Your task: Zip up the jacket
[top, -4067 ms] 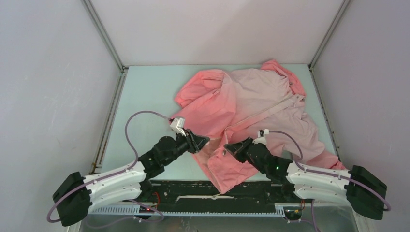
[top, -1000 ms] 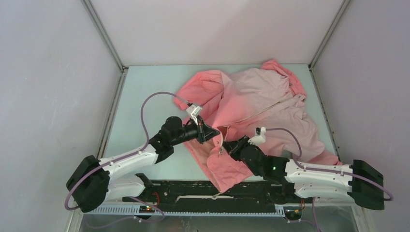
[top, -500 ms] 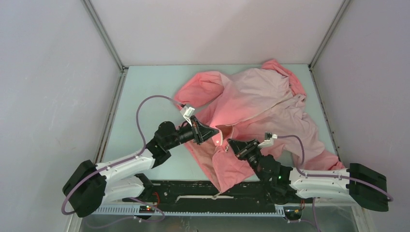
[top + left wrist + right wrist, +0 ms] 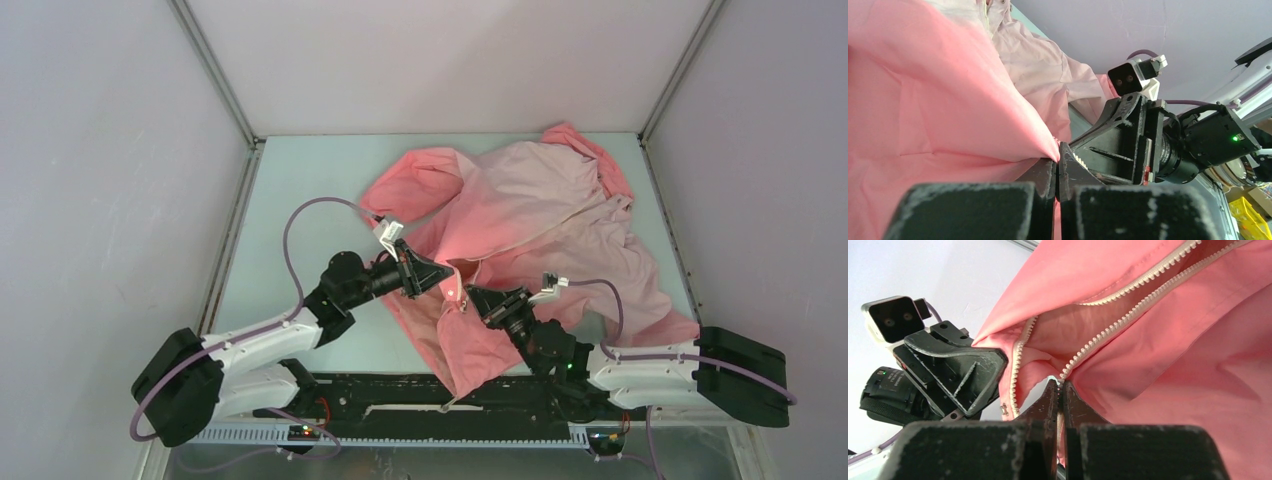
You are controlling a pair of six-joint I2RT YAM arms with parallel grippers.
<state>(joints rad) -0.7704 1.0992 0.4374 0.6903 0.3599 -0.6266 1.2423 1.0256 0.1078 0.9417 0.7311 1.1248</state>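
The jacket (image 4: 540,215), coral pink fading to pale pink, lies spread over the table's middle and right, its lower front edges lifted near the arms. My left gripper (image 4: 448,276) is shut on the jacket's left front edge (image 4: 1013,125), with zipper teeth showing at its tip. My right gripper (image 4: 472,297) is shut on the other front edge, right on the light zipper tape (image 4: 1108,330). The two grippers sit close together, facing each other. The zipper is open, its two rows of teeth (image 4: 1018,365) apart. A small metal part (image 4: 1004,409) hangs at the bottom of the left row.
The pale green table (image 4: 300,190) is walled by white panels left, back and right. A black rail (image 4: 400,395) runs along the near edge between the arm bases. Cables loop off both wrists.
Over four seconds both grippers rose and came together with the jacket's front edges. In the last half second the right gripper shifted slightly left, toward the left gripper. The left arm barely moved.
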